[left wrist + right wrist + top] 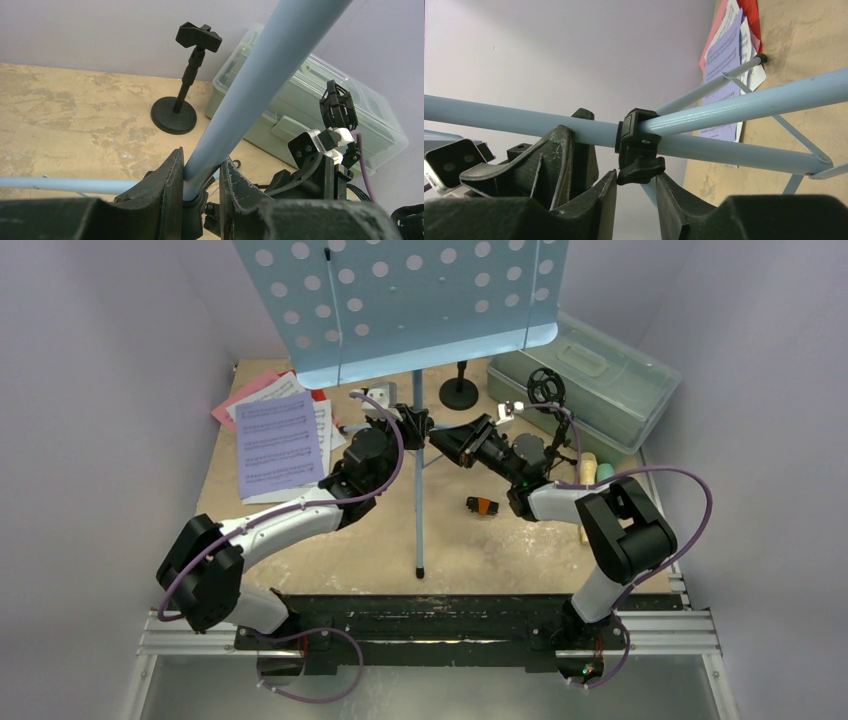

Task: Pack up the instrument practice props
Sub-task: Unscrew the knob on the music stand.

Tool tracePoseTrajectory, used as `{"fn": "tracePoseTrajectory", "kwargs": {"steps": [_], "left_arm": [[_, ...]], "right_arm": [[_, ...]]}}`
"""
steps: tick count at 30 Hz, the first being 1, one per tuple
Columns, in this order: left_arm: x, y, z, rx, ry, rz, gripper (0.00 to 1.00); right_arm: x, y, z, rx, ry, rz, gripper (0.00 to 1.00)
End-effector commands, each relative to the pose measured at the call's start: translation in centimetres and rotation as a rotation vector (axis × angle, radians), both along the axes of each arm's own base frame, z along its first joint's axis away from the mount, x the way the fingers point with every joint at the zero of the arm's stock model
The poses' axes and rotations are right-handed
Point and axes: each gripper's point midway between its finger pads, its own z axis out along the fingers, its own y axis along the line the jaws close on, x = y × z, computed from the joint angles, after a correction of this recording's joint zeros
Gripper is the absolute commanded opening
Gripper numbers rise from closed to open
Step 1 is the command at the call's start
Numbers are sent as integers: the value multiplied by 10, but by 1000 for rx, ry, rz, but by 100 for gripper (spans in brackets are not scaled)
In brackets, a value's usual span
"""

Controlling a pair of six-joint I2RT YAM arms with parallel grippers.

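The pale-blue perforated sheet-music rack (400, 300) stands on its tripod, its pole (418, 490) at the table's middle. My left gripper (408, 427) is shut on the pole (235, 100), just above the black clamp collar, as the left wrist view (200, 162) shows. My right gripper (447, 440) comes from the right, and its jaws (636, 177) are closing on both ends of the collar's black knob (640, 172). White and red music pages (280, 440) lie at the back left. Black mic holders (459, 390) (545, 385) stand at the back. Cream (588, 470) and teal (605, 472) toy microphones lie at the right.
A translucent grey-green case (590, 375) with its lid shut sits at the back right, also in the left wrist view (300, 115). A small orange-and-black object (482, 505) lies on the table right of the pole. Tripod legs (744, 155) spread low over the table. Walls close in on three sides.
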Motion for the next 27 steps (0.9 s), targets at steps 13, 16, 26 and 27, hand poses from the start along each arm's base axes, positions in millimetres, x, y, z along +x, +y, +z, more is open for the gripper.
{"fn": "tracePoseTrajectory", "kwargs": {"steps": [13, 16, 26, 27], "left_arm": [[-16, -2, 11, -154, 45, -38, 0], [-16, -1, 10, -147, 46, -33, 0], [-15, -1, 7, -130, 51, -34, 0], [-15, -2, 7, -129, 50, -34, 0]], "right_arm": [[19, -12, 13, -95, -162, -135, 9], [21, -15, 11, -148, -208, -160, 6], [31, -18, -4, -419, -433, -185, 0], [32, -18, -7, -456, -451, -180, 0]]}}
